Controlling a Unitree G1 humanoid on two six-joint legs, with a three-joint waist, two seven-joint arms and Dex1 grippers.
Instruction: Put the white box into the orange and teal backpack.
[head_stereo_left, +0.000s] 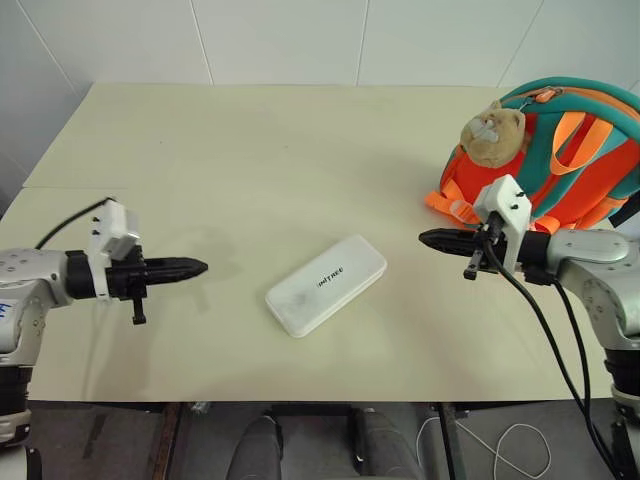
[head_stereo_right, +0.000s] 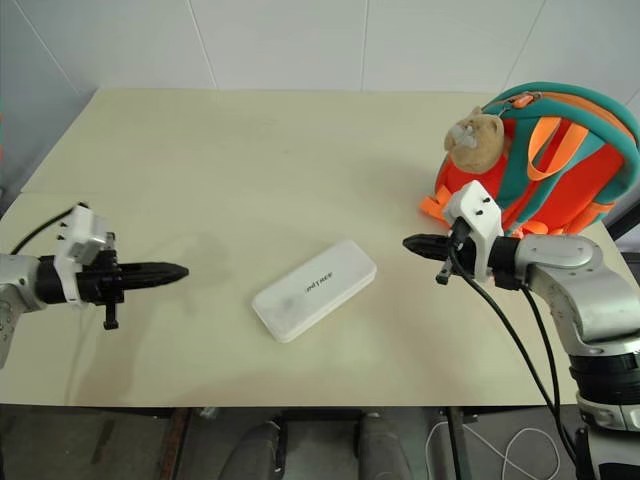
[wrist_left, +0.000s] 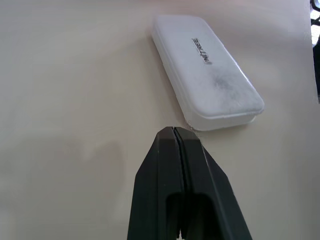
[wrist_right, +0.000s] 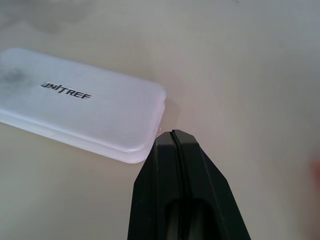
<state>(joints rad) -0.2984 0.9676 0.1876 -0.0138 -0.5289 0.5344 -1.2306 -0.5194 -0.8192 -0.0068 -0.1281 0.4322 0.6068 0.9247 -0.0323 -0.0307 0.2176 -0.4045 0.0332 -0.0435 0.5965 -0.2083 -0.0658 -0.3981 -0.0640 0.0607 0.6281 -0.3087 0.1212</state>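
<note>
The white box lies flat and slanted on the cream table, near the front middle, with dark lettering on its lid. To its left hovers my left gripper, shut and empty, pointing at the box's near end. On the other side my right gripper is shut too, with nothing in it, aimed at the box's far end. Both stay apart from the box. The orange and teal backpack stands at the table's right edge behind my right arm, a tan plush animal on its front.
A white tiled wall rises behind the table. Black cables hang from my right wrist past the table's front edge. Bare tabletop spreads across the left and the back.
</note>
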